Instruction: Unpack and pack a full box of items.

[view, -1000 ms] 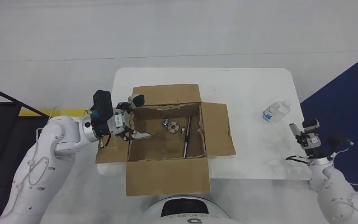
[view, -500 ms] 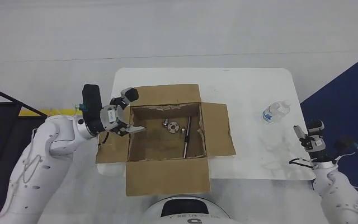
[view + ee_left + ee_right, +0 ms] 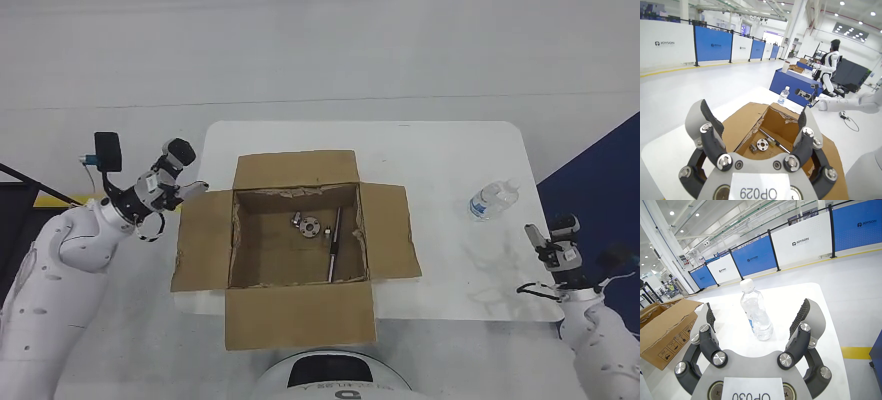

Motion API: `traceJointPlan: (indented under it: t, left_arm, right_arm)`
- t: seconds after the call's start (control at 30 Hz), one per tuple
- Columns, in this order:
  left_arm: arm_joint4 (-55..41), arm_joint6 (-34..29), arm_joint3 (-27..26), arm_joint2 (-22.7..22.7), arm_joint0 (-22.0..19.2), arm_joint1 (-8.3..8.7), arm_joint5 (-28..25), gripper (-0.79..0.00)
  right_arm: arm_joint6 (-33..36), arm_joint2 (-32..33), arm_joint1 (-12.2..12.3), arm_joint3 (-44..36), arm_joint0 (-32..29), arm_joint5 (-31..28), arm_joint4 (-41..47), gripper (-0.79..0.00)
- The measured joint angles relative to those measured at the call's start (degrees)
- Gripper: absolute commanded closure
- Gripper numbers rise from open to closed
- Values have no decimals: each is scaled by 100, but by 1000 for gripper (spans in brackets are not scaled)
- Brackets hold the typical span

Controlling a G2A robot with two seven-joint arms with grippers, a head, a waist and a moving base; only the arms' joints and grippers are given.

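Saw a white counter [image 3: 440, 160] carrying everything. Found the cardboard box [image 3: 300, 315] open on it, all four flaps folded outward, just ahead of the left end effector [image 3: 754, 107] and well off to one side of the right end effector [image 3: 757, 303]. Noted the left end effector empty, fingers spread wide apart, hanging by the counter's edge beside the nearest flap and touching nothing. Noted the right end effector likewise empty, fingers spread apart, held at the counter's opposite edge. Spotted a clear water bottle [image 3: 758, 315], white-capped and upright, directly ahead of the right end effector, near it yet out of contact, and beyond the box from the left one. Made out, on the box floor ahead of the left end effector, a slim metal rod [image 3: 772, 139], then a round metal flange [image 3: 762, 145] just beside it, then a small metal block [image 3: 753, 148] right against the flange; could not tell whether those two touched.
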Motion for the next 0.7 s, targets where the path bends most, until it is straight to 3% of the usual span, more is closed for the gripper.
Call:
traceJointPlan:
  t: [0.07,0.23,0.37,0.43,0.7]
  left_arm:
    - [-216,-177,521,236,-283,-35,0,-785]
    - [-1136,-947,2318,1198,-1467,-287,249,-785]
    - [-1523,-1347,3430,1804,-2233,-505,393,-785]
    - [-1514,-1338,3419,1784,-2198,-501,392,-785]
    - [-1508,-1330,3347,1767,-2166,-497,388,-785]
  right_arm:
    - [4,0,-3,-6,1,0,10,-785]
    - [36,16,-39,-421,134,-516,385,-785]
    - [245,-36,-62,-1318,149,-263,-95,-785]
    - [326,-55,-74,-1675,66,-235,-172,-785]
    - [334,-61,-75,-1686,61,-249,-161,-785]
